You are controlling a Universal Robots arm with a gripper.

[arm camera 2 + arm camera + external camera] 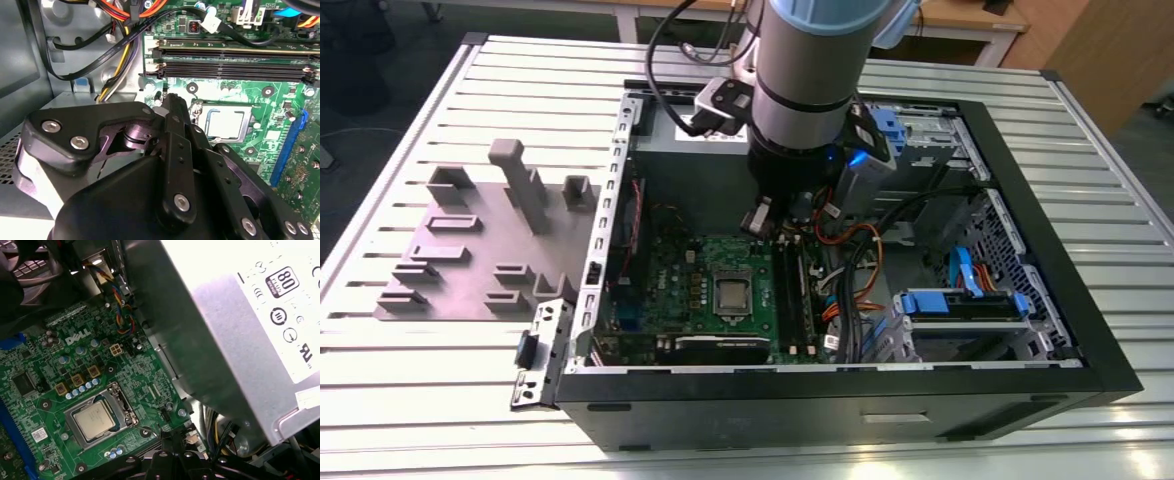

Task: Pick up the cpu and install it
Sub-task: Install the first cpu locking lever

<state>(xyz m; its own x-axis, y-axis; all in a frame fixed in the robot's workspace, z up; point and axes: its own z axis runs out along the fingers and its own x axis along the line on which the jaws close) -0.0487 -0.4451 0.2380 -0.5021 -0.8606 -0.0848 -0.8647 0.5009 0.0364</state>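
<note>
You are seeing the cpu [93, 419] [225, 121] lying flat in its socket [121, 407] on the motherboard [45, 375]: square, silvery-grey, thin pale rim. End effector [172, 102] is hovering beside it, closed, holding nothing.

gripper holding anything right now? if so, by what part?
Nothing held, as far as shows. The small square silvery-grey metal cpu sits in the socket on the green motherboard, apart from the black gripper.
</note>
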